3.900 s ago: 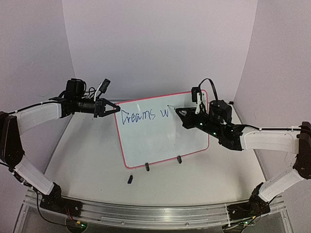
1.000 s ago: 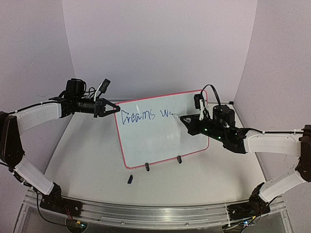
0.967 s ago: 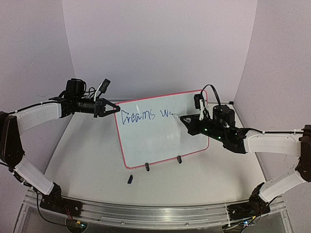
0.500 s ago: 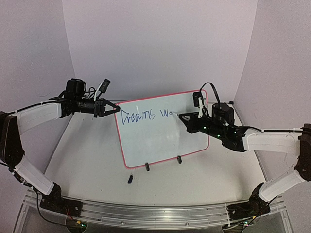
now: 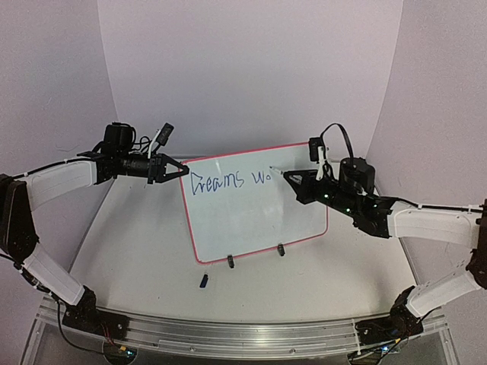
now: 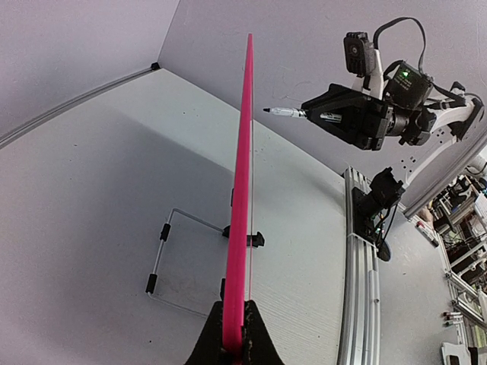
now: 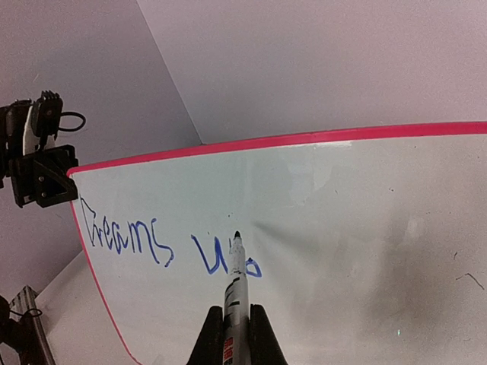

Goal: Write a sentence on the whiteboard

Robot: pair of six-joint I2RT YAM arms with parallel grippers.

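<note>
Top external view: whiteboard (image 5: 243, 220) stands propped mid-bench (image 5: 137, 243). Left hand (image 5: 181, 172) is clamped shut on its upper left corner. Right hand (image 5: 288, 175) is squeezed around a marker (image 5: 275, 172), tip just off the surface. Only "Dreams wo" is on it, so I reckon most of the sentence is left.

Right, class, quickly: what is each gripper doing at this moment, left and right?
Left gripper: closed, clamping the whiteboard by its rim.
Right gripper: closed, holding a marker.
</note>
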